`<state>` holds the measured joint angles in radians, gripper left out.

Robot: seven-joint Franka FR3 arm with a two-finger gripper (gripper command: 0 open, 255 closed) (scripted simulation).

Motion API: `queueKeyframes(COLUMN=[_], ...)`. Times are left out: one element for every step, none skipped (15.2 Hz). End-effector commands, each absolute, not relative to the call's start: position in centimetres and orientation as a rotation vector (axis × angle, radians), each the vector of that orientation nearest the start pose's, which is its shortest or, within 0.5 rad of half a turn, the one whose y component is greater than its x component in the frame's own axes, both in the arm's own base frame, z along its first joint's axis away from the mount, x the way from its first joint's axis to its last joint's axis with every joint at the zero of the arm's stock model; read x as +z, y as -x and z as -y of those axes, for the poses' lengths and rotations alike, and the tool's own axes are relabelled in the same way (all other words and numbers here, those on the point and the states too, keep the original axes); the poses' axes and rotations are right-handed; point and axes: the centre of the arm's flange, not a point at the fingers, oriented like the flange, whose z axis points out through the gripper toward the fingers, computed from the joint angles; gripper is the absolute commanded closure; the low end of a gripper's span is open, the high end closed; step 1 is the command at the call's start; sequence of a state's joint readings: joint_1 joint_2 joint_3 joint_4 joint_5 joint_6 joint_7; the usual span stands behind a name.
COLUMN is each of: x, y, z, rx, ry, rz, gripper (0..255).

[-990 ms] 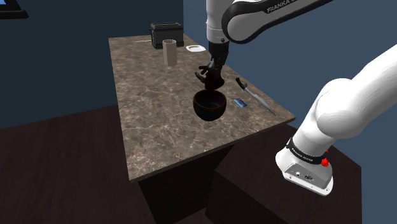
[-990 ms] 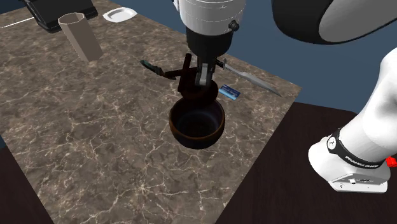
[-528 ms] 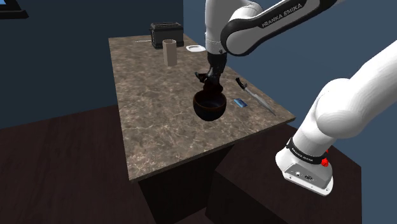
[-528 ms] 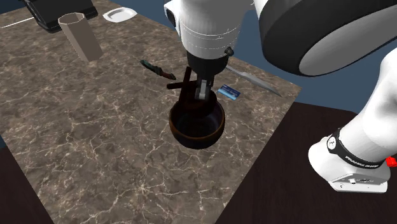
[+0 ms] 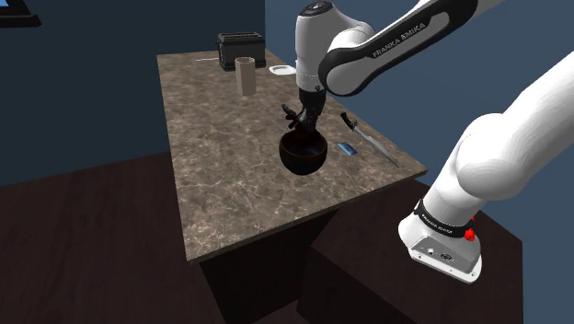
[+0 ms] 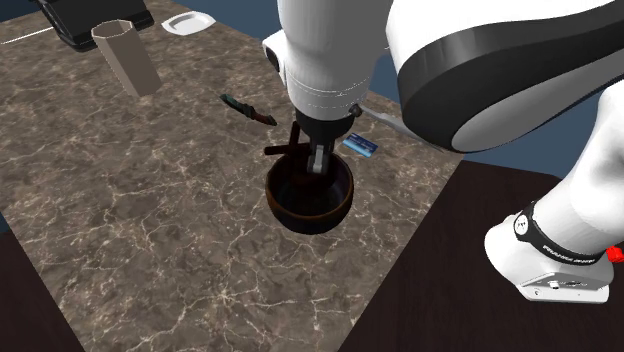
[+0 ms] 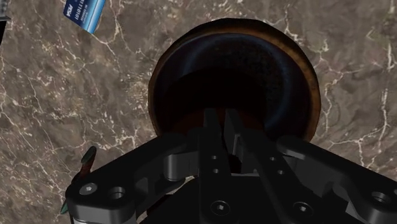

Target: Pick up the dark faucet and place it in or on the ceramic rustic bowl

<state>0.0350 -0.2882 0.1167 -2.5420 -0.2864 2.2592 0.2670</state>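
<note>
Right now the gripper (image 6: 310, 166) is grasping the dark faucet (image 6: 283, 151) and hanging it just over the dark brown bowl (image 6: 303, 214), tips dipping approx. to rim level. In the wrist view the 2 fingers (image 7: 210, 127) are nearly meeting above the bowl's inside. The faucet body is prob. blending into that dark, so it's hard to tell. The bowl is sitting on the marble table (image 6: 150, 230) near the short end by the stand, w/ 1 blue card (image 6: 361, 145) lying beside it.
</note>
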Motion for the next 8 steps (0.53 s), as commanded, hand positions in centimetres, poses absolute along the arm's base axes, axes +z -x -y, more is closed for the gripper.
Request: queueKeyframes(x=[37.42,37.42,37.42,37.42,37.42,37.42,37.41,37.41], y=[-42.51,-42.51,-42.51,-42.51,-42.51,-42.51,-42.51,-42.51], z=[-5.66,-5.66,-5.66,-5.66,-5.66,-5.66,-5.65,-5.66], rx=[-0.091,-0.091,-0.091,-0.091,-0.091,-0.091,-0.091,-0.091], ry=[3.387,3.387,3.387,3.387,3.387,3.387,3.387,3.387], rz=[0.106,0.106,0.106,0.106,0.106,0.106,0.106,0.106], gripper=[255,255,255,255,255,255,0,0])
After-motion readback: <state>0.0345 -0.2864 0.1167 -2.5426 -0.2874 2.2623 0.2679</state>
